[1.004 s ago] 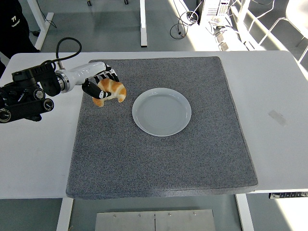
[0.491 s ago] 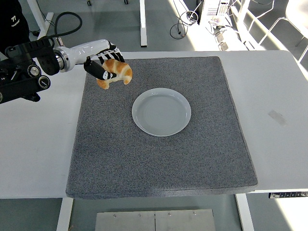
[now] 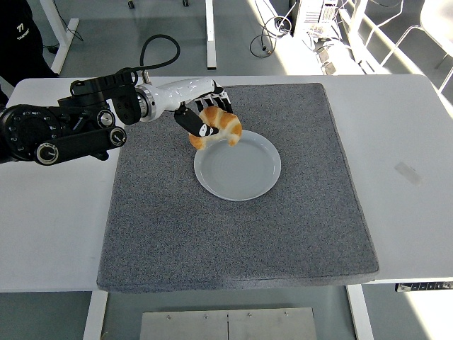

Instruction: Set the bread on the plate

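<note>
My left hand [image 3: 202, 117] holds a golden-brown croissant-shaped bread [image 3: 218, 127] in its curled black fingers. The bread hangs in the air over the upper-left rim of the round white plate [image 3: 244, 173], which lies near the middle of the grey mat [image 3: 233, 234]. The left arm reaches in from the left edge across the mat's upper-left corner. Nothing lies on the plate. The right arm is out of view.
The grey mat covers most of the white table [image 3: 403, 142]. A small piece of tape [image 3: 408, 172] sticks to the table at the right. A person in dark clothing [image 3: 21, 35] stands at the top left corner. Table legs and cables show beyond the far edge.
My left hand has lifted the bread off the mat's upper left and carried it rightward, from left of the plate to above the plate's upper-left rim.
</note>
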Action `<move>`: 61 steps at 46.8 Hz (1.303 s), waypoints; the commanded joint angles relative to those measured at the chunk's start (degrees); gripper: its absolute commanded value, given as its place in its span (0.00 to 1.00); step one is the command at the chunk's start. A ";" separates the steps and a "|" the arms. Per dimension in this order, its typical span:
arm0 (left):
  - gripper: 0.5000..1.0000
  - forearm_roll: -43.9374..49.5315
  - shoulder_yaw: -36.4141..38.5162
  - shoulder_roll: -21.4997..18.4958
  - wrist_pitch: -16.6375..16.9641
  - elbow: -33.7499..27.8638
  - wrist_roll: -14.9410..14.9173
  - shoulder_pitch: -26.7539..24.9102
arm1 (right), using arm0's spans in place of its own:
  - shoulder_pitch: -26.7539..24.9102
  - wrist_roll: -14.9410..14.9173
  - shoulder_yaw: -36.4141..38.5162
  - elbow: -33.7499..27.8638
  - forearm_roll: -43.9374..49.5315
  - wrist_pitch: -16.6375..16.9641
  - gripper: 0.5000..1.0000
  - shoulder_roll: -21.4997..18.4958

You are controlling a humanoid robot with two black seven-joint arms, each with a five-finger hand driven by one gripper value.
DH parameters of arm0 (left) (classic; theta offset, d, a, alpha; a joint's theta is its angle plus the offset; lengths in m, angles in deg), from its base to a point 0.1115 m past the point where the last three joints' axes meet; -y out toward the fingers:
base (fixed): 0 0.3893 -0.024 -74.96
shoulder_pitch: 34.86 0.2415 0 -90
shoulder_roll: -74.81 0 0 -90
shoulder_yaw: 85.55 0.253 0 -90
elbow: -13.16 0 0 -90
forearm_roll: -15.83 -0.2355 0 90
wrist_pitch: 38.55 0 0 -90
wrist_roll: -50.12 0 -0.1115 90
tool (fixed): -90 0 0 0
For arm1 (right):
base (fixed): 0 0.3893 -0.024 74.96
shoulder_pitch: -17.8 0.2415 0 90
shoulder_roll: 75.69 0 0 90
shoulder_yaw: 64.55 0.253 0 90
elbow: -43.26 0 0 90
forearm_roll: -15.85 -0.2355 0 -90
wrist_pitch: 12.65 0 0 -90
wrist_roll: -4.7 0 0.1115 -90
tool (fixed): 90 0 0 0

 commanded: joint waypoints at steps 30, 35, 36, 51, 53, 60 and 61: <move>0.20 -2.62 0.54 9.38 -0.08 10.34 0.43 5.84 | 0.00 0.00 0.05 0.00 0.00 0.00 1.00 0.00; 0.21 -3.24 0.62 10.08 -0.08 11.05 0.52 6.63 | 0.00 0.00 -0.04 0.00 0.00 0.00 1.00 0.00; 0.21 -3.32 0.80 10.08 -0.08 11.05 0.52 6.72 | 0.00 0.00 -0.04 0.00 0.00 0.00 1.00 0.00; 0.27 -3.32 1.33 10.87 -0.08 11.92 0.61 7.86 | 0.00 0.00 -0.04 0.00 0.00 0.00 1.00 0.00; 0.30 -3.24 1.41 11.05 -0.08 11.92 0.52 7.86 | 0.00 0.00 -0.04 0.00 0.00 0.00 1.00 0.00; 0.54 -2.53 1.24 10.88 -0.08 11.92 0.43 8.12 | 0.00 0.00 -0.04 0.00 0.00 0.00 1.00 0.00; 0.60 -2.53 1.15 10.87 -0.08 11.92 0.43 8.12 | 0.00 0.00 -0.04 0.00 0.00 0.00 1.00 0.00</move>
